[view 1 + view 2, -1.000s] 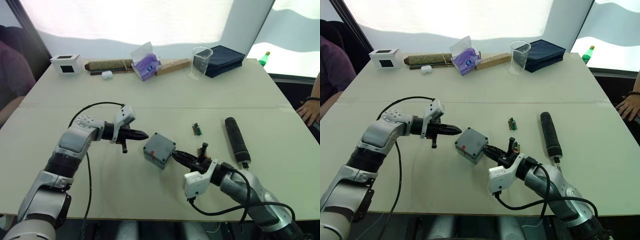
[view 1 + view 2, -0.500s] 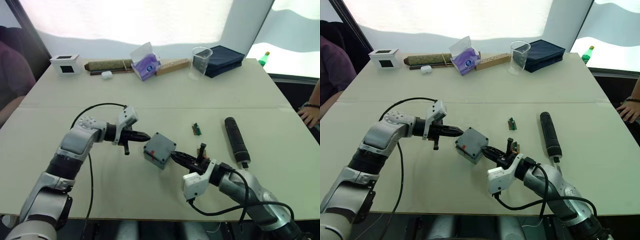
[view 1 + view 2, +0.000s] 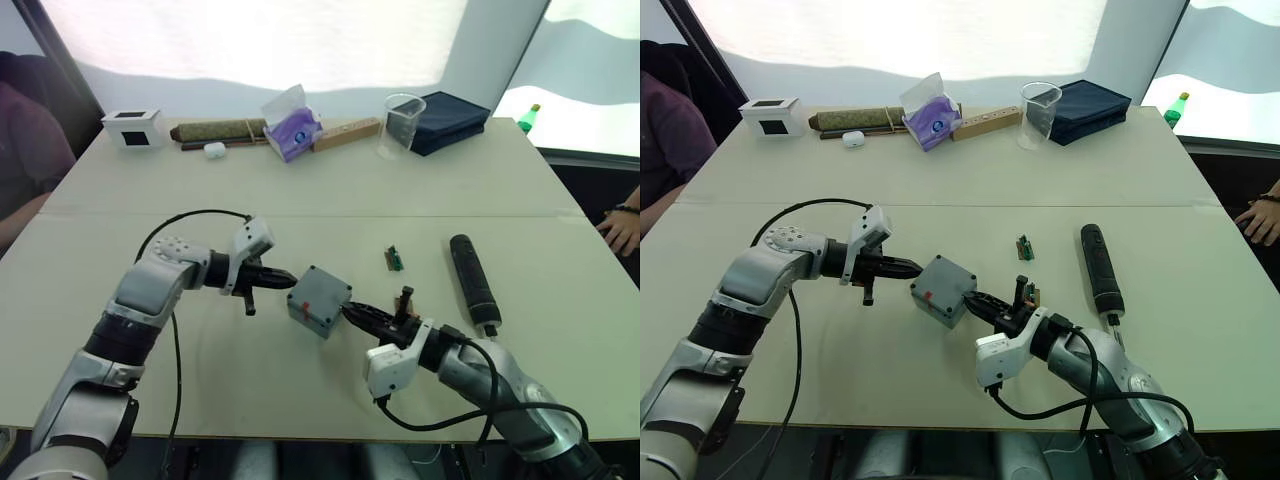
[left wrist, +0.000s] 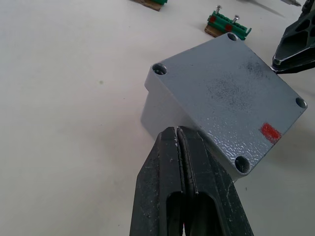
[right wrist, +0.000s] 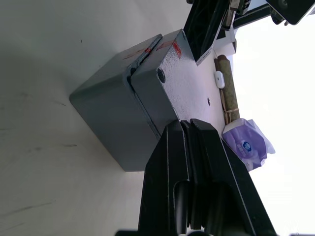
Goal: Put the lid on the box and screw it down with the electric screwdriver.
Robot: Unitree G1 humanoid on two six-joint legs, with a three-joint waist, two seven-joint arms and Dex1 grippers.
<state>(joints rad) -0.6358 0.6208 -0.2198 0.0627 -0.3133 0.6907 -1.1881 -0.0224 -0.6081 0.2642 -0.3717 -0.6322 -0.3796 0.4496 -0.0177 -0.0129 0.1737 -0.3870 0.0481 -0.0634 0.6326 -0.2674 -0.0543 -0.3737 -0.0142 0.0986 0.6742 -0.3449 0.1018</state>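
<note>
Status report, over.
Both end effectors shut, left and right flanking the lidded box. Electric screwdriver lying untouched on table. Nothing in the way.

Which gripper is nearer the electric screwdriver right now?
Right. The right gripper is at the box's side facing the electric screwdriver; the left gripper is at the box's far side.

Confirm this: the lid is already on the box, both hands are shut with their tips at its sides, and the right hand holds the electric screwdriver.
Wrong on one point: the electric screwdriver lies on the table, unheld, as the left eye view shows. The lid is on the box; left hand and right hand are shut at its sides.
</note>
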